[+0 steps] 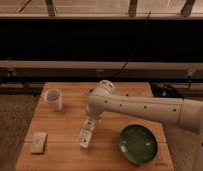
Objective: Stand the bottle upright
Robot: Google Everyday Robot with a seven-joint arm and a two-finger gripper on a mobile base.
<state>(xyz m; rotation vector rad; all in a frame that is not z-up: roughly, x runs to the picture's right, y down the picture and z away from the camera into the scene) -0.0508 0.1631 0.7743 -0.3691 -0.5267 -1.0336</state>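
The bottle (85, 136) is small, clear and pale. It is tilted on the wooden table (65, 125), near the front middle, with its lower end close to the table and its upper end in my gripper. My gripper (91, 121) comes down from the white arm (140, 107), which reaches in from the right, and is shut on the bottle's upper end. The bottle's cap is hidden.
A white mug (54, 99) stands at the table's back left. A pale flat block (38, 142) lies at the front left. A dark green plate (138, 143) sits at the front right. A dark wall with cables runs behind the table.
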